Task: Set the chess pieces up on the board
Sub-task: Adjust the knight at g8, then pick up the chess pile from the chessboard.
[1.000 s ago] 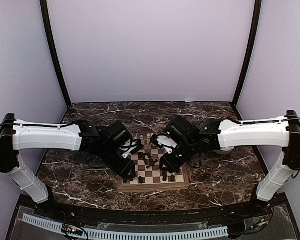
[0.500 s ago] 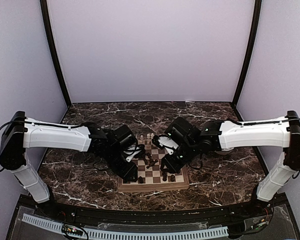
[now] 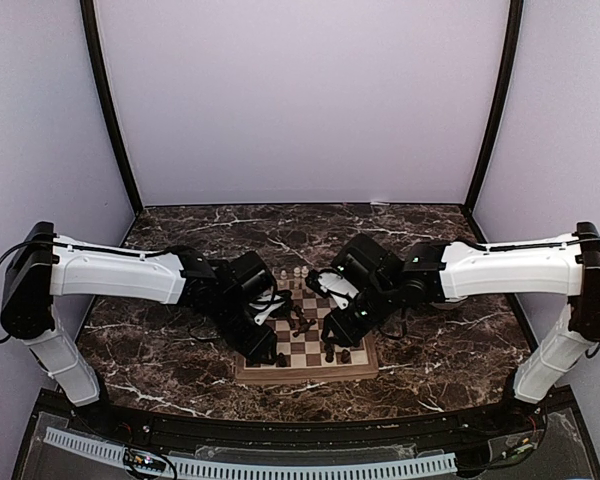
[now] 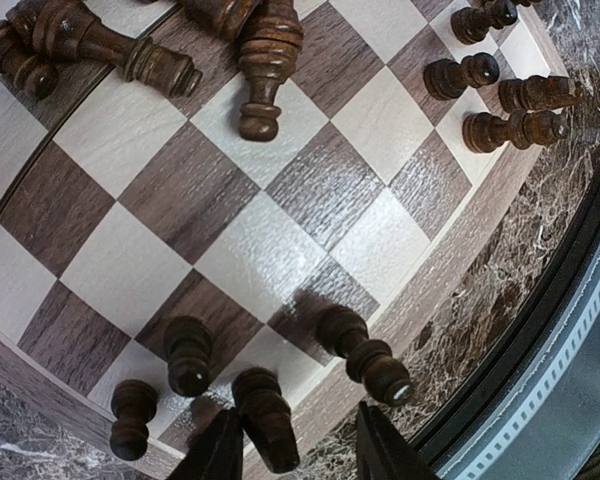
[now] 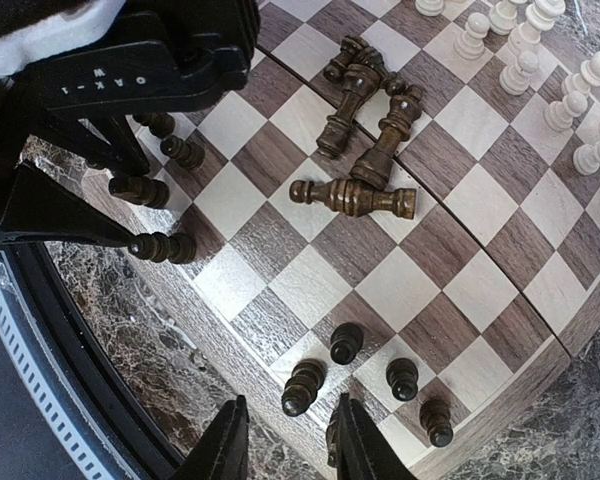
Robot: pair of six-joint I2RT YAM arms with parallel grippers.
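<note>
Fallen dark pieces [image 5: 355, 195] crowd the board [image 5: 320, 290] centre; nearer squares partly free.

Dark brown chess pieces [image 5: 355, 197] and pale cream chess pieces [image 5: 520, 70] on a tan-and-brown checkered chessboard [image 5: 310, 288]; white-veined dark marble tabletop [image 3: 180, 372].

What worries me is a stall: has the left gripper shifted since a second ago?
Yes. The left gripper has moved down slightly over the near-left corner of the board.

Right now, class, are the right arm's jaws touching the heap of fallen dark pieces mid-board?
Apart. The right wrist view shows bare squares between the jaws and the heap.
</note>
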